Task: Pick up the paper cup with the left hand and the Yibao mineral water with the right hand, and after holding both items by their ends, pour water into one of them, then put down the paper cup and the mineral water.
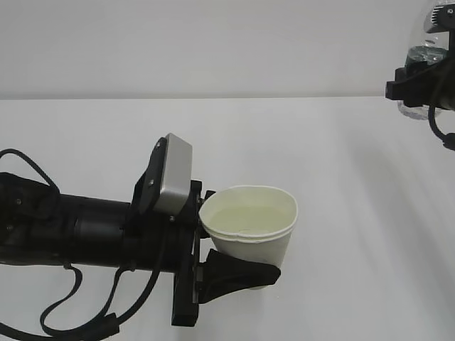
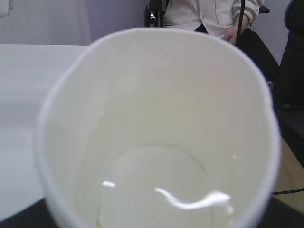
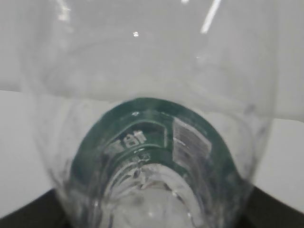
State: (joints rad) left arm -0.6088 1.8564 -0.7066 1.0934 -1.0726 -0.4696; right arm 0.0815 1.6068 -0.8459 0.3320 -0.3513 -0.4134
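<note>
Paper cup [image 1: 250, 226] left, Yibao mineral water [image 1: 429, 57] right

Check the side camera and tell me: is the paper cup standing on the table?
No, the cup is held off the table in the left pincer.

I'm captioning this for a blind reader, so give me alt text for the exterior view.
A black left gripper holds a white paper cup upright above a white table; the cup's cream inside shows. At the top right edge, the right gripper holds a clear bottle, mostly cut off.

A white table [image 1: 341, 213] meets a pale wall [image 1: 213, 42]; a seated person in light clothing [image 2: 209, 14] sits behind.
</note>
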